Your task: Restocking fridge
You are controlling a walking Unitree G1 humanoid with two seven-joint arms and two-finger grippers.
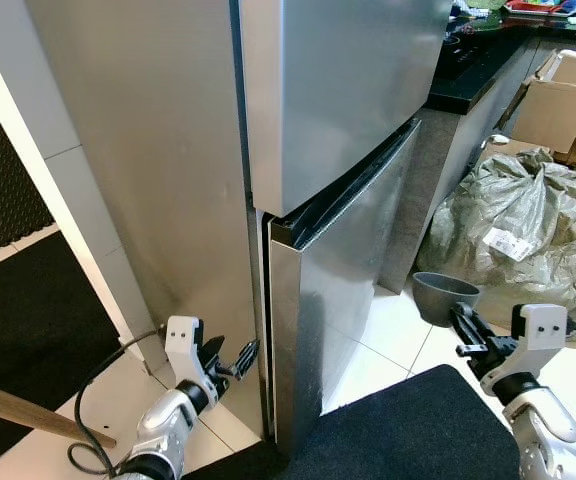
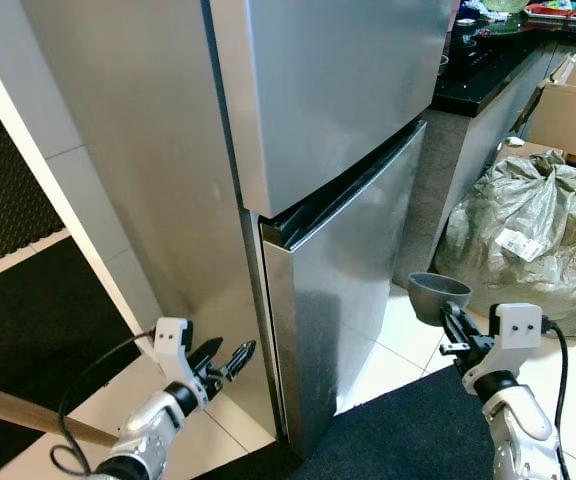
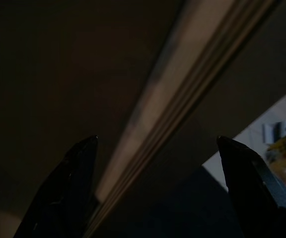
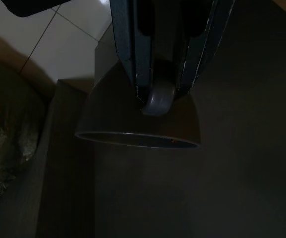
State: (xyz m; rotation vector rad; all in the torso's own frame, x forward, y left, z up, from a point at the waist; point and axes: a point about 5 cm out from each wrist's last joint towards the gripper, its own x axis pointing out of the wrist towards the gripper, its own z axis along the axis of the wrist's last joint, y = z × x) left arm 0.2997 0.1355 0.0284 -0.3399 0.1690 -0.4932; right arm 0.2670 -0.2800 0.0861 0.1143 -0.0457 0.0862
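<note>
I stand close to a tall stainless fridge [image 1: 338, 90] with the upper door closed and the lower door slightly ajar; the lower door [image 1: 343, 270] sits below the upper one, a dark seam running between them.

My left gripper [image 1: 238, 360] is low down at the fridge's left front corner, its two black fingers spread apart and pointing at the vertical edge of the lower door. In the left wrist view the fingers [image 3: 76, 183] stand wide on either side of a pale strip that I take to be the door's edge, though the picture is too dark to be sure.

My right gripper [image 1: 465, 330] is raised to the right of the fridge, above the tiled floor [image 1: 393, 335]. Its fingers are pinched onto the handle of a small grey cup [image 1: 445, 297], which is upright with its open mouth up. In the right wrist view the fingers [image 4: 133, 54] close on the cup's [image 4: 138, 119] rounded handle.

A black mat [image 1: 418, 430] lies on the floor before the fridge. Beyond my right arm a large crumpled sack [image 1: 528, 220] bearing a white label rests on the floor, near a cardboard box [image 1: 563, 105] and a dark countertop [image 1: 478, 75].
</note>
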